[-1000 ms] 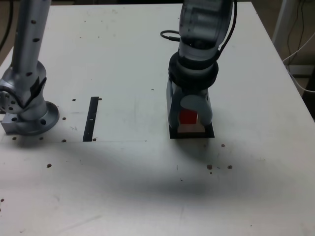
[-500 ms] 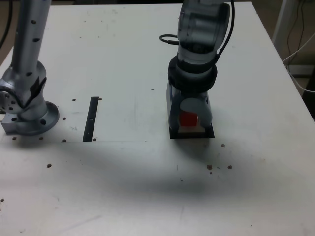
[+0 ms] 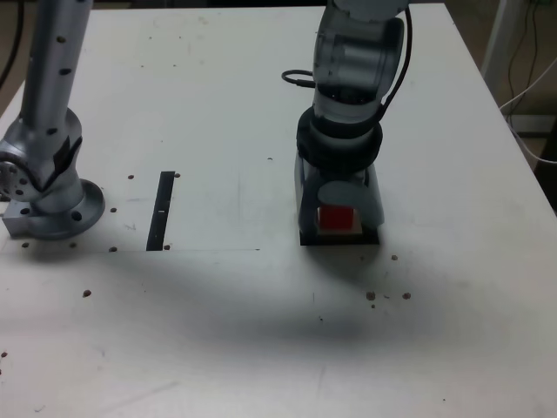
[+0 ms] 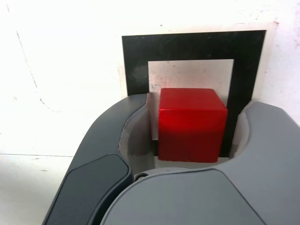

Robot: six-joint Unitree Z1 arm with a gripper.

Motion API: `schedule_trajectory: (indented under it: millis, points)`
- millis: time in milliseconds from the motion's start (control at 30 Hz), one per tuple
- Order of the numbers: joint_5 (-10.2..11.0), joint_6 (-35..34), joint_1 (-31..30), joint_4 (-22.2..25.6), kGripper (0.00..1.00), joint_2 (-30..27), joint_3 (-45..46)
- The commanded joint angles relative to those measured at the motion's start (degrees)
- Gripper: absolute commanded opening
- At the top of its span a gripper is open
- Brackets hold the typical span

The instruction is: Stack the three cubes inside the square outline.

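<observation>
A: Starting at the exterior view's left, what is sitting on the white tabletop (image 3: pixel 218 331)?

B: The silver metal base of the arm (image 3: pixel 43 196) is standing at the far left edge. Just to its right a thin straight black strip (image 3: pixel 162 211) is lying flat, running from far to near.

A: And moving right?

B: The grey arm is reaching down over the flat black square outline with the white centre (image 3: pixel 310 238), which is lying right of the table's middle, well apart from the strip. The gripper (image 3: pixel 337 219) is hanging low over it, with its tips at the level of the frame.

A: Where is the small solid red cube (image 3: pixel 335 218)?

B: It is sitting between the gripper's two grey fingers, over the outline. In the wrist view the red cube (image 4: pixel 191 123) is lying over the white centre of the square outline (image 4: pixel 136 51), covering its near part and a bit of the black border.

A: Is the gripper (image 4: pixel 192 136) squeezing it?

B: The fingers (image 4: pixel 105 140) are flanking the cube closely on both sides, but I cannot tell whether they are pressing on it or have let go.
</observation>
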Motion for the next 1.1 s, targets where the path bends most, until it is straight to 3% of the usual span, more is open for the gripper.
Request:
schedule_trajectory:
  millis: [0,300,533,867,1067]
  points:
    - [0.4,-0.3,0.1,0.2,0.99,-0.4,0.1]
    - [3.4,2.0,1.5,4.8,0.99,-6.3,-0.6]
    - [2.7,12.3,6.9,8.1,0.99,-9.5,-1.5]
    - [5.0,29.3,22.8,10.5,0.99,-13.0,-5.7]
    - [5.1,42.0,32.0,13.0,0.99,-10.5,-12.5]
